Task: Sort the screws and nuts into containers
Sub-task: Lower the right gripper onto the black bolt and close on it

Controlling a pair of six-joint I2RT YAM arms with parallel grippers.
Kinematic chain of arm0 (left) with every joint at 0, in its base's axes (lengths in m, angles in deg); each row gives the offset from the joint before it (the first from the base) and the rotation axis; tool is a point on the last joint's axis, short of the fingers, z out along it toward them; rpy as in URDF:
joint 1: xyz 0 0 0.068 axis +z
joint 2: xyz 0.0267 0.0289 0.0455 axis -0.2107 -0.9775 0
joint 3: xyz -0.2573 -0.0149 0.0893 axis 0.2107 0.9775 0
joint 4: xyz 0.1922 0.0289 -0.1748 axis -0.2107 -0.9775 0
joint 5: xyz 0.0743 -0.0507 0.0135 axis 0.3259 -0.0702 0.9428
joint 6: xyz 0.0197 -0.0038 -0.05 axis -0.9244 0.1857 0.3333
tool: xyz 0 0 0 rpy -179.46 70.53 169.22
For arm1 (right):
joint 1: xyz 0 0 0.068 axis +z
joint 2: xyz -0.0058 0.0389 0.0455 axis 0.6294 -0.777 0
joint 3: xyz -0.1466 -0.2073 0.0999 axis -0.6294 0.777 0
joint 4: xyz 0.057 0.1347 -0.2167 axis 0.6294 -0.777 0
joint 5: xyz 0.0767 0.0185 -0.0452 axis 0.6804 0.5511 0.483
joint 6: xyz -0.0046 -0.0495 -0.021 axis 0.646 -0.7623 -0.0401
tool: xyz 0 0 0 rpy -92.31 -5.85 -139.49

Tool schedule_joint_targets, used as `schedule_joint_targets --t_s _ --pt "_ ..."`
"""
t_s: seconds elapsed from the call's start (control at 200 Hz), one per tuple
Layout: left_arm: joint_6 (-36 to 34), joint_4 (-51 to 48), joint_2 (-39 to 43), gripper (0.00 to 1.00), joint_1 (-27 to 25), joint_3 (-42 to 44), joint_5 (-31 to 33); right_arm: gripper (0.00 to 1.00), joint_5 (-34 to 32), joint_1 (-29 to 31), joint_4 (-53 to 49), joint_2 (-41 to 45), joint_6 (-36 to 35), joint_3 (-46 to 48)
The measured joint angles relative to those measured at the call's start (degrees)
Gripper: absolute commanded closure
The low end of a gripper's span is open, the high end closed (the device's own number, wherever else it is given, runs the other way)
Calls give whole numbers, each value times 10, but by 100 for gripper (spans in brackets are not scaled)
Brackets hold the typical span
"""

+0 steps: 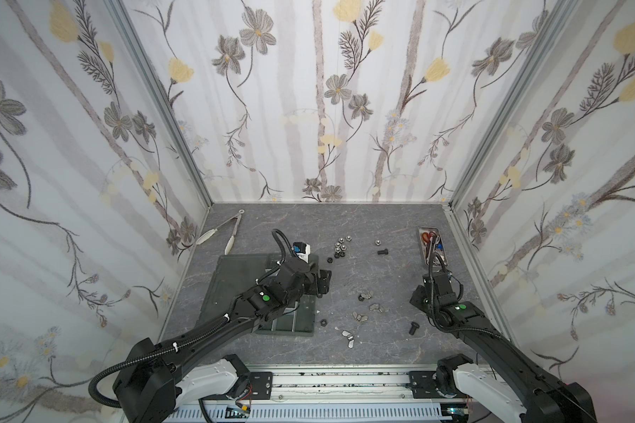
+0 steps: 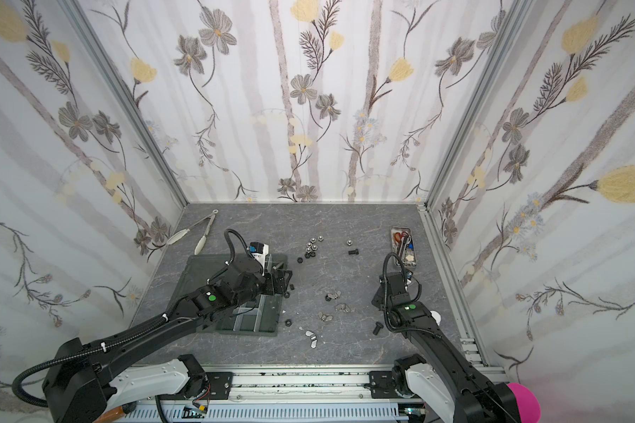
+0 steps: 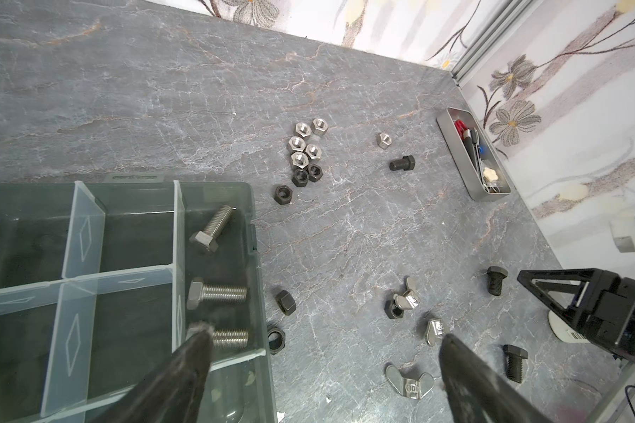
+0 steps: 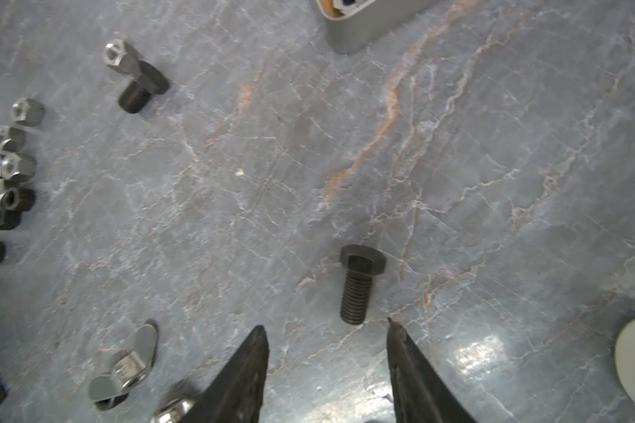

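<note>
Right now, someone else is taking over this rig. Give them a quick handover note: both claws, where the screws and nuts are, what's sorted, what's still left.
Left claw: open, empty, over the edge of the organiser tray.
Right claw: open, empty, just short of a black screw lying on the table.
Done: three silver screws lie in one tray cell; the other visible cells look empty.
Left: that black screw and two more, plus silver hex nuts, black nuts and wing nuts, all loose on the table.

3 screws [image 3: 217, 293] in tray [image 3: 260, 278]; nuts [image 3: 305, 150] right of tray; tongs [image 1: 230, 243] behind
</note>
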Motion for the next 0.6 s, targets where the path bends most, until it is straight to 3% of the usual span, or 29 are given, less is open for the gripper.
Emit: schedule_joint_targets --t_s 0.18,0.6 --pt "4 2 1 4 -7 0 -1 52 27 -43 9 0 4 31" --pt "8 4 4 4 -14 8 0 56 66 -48 56 -73 -17 35"
